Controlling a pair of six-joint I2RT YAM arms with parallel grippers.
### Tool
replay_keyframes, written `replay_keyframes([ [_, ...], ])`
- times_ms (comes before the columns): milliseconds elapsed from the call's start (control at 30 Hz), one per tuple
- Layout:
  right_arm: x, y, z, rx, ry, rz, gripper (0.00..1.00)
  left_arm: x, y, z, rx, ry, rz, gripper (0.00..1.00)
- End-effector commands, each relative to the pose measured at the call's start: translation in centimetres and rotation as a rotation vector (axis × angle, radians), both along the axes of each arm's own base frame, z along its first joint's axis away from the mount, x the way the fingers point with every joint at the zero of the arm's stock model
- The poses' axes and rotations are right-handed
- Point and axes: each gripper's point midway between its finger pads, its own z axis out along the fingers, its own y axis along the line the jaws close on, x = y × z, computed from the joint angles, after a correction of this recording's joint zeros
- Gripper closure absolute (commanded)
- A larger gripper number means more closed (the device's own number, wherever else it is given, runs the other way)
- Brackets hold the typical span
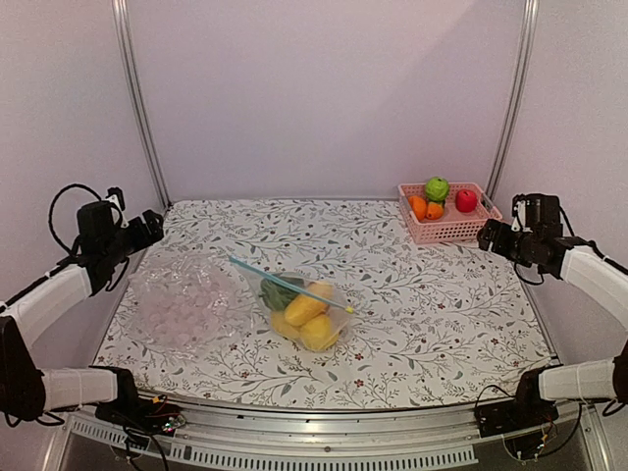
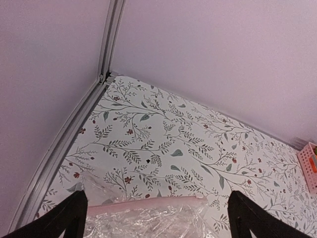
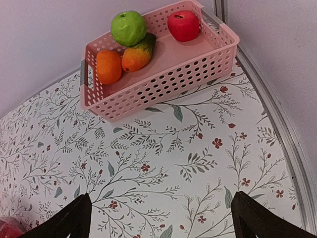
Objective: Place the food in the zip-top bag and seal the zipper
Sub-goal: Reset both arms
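Currently the left gripper (image 1: 150, 226) and the right gripper (image 1: 488, 235) both stand wide open, holding nothing.

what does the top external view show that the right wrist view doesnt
Only the top external view: the zip-top bag with yellow and green food inside, its blue zipper, the other crinkled clear plastic to its left, the left arm and the right arm. Both: the pink basket holding a green fruit and a red apple, on the floral table.
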Motion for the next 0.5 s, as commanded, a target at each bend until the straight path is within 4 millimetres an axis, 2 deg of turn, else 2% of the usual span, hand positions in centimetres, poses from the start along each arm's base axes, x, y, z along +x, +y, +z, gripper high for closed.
replay_keyframes([
  [0, 0.0, -2.8, 1.8, -0.004, -0.162, -0.037, 0.01, 0.0, 1.3, 0.5, 0.084, -0.105, 0.042, 0.01],
  [67, -0.5, -3.8, 1.8, -0.039, -0.213, -0.063, 0.01, -0.1, 1.3, -0.2, 0.111, -0.123, 0.033, 0.0],
  [133, -0.8, -3.9, 2.7, -0.054, -0.299, -0.062, 0.01, -0.2, 1.2, -1.0, 0.143, -0.138, 0.025, 0.0],
  [200, -1.4, -4.3, 2.5, -0.067, -0.362, -0.087, 0.01, -0.5, 0.9, -1.5, 0.181, -0.156, 0.008, 0.0],
  [367, -2.6, -5.9, 0.6, -0.133, -0.417, -0.163, 0.01, -1.4, 0.2, -2.6, 0.237, -0.194, 0.008, 0.0],
  [467, -2.7, -6.0, 0.8, -0.154, -0.435, -0.162, 0.01, -1.7, 0.5, -3.0, 0.24, -0.207, 0.028, 0.0],
])
